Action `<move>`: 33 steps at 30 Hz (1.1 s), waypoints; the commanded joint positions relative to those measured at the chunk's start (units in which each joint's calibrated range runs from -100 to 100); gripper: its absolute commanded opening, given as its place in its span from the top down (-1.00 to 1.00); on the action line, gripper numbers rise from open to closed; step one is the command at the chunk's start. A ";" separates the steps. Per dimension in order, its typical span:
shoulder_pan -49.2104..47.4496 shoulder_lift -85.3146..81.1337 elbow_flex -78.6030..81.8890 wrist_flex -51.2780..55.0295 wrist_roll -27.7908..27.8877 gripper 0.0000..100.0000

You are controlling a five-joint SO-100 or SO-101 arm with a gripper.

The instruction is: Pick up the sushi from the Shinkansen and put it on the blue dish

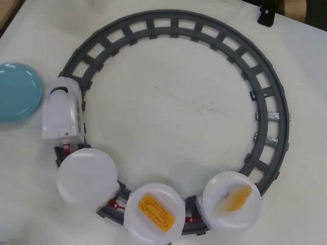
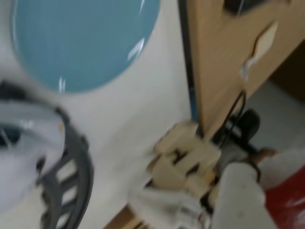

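The pincer (image 2: 259,191) shows only in the wrist view, blurred, in the lower right corner. A white finger (image 2: 238,195) stands there. Hard against its right side lies a glossy red piece, the sushi (image 2: 288,207), cut off by the picture's edge. Whether the jaws are clamped on it cannot be told.

Just left of the pincer sits a cluster of beige blocks and white plugs (image 2: 183,157), with dark cables above it. Above the pincer rises a wooden panel (image 2: 228,57).

Farther left is the white tabletop (image 2: 143,95). At the far left edge are the rounded white nose of the Shinkansen (image 2: 24,152) and a curve of grey track (image 2: 71,181). Well up and left of the pincer lies the blue dish (image 2: 86,43), bare.

The overhead view has no pincer in it. The blue dish (image 1: 15,92) is bare there too. The Shinkansen (image 1: 63,109) stands just beside the dish on the track (image 1: 265,92). Its first white plate (image 1: 87,177) is bare. The next plate carries a yellow omelette piece (image 1: 156,212), and the last a pale orange-and-white piece (image 1: 236,198).
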 commanded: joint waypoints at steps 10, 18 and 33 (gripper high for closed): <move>-4.79 19.39 5.08 -18.78 -0.51 0.94; -4.27 37.31 -7.00 -18.53 -0.51 0.94; -2.68 49.26 -17.37 -18.53 -0.14 0.94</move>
